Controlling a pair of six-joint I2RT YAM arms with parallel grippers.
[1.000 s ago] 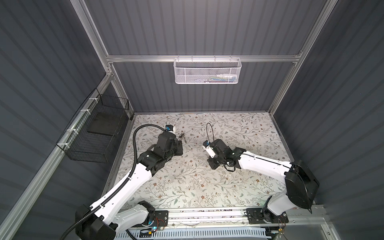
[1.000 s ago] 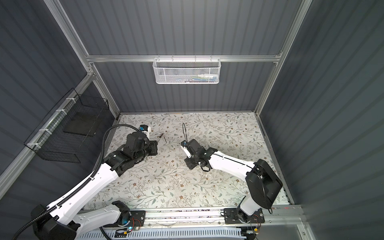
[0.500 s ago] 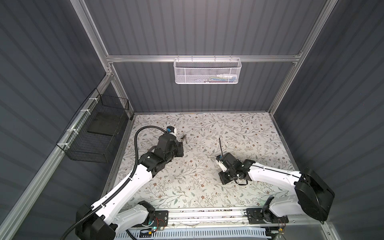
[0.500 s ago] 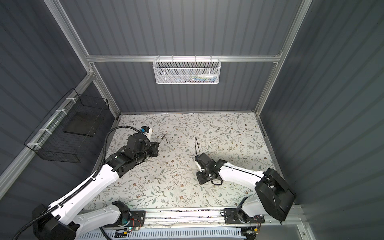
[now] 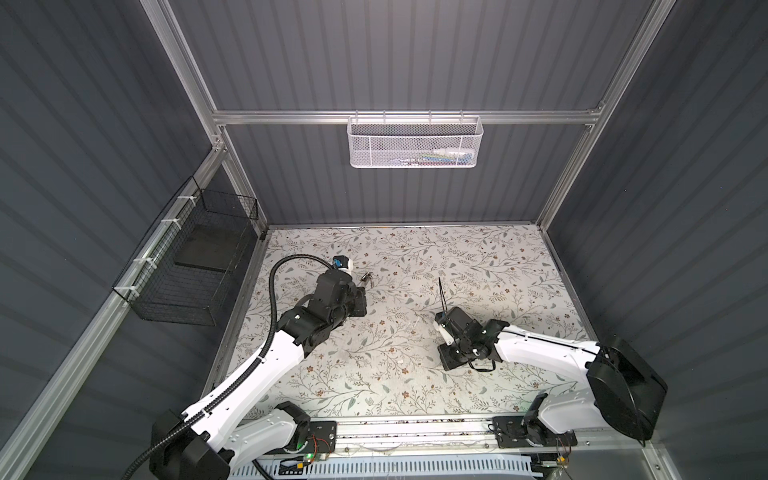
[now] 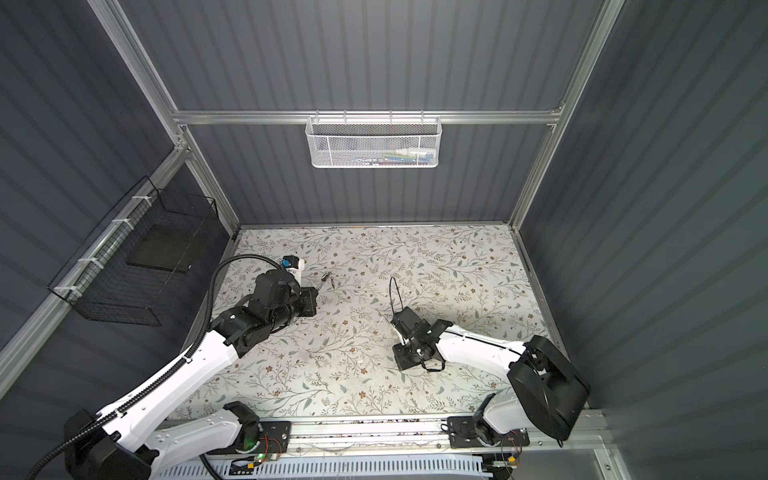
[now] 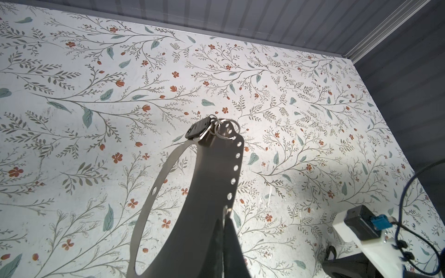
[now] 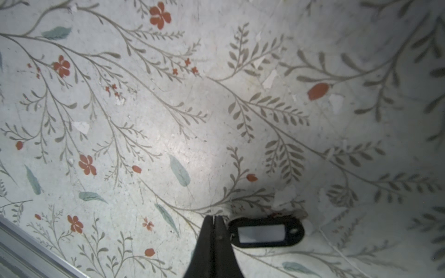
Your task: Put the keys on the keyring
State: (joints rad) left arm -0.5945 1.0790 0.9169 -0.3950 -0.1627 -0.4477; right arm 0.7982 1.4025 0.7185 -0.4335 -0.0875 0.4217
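A pale floral surface (image 5: 490, 266) inside a dark grey ribbed enclosure (image 5: 415, 199). The grey metal keyring (image 7: 209, 183) is held up by its rim in the clamped jaws of the left gripper (image 7: 225, 222) and carries one black key (image 7: 196, 130) on split rings (image 7: 216, 127) at its far end; a second key (image 8: 266, 232), its white label blank, sits right at the tip of the right gripper (image 8: 214, 219), whose jaws are fully closed, though whether they pinch its loop is unclear. The step seems to be fetching this key; next, its loop must meet a free split ring.
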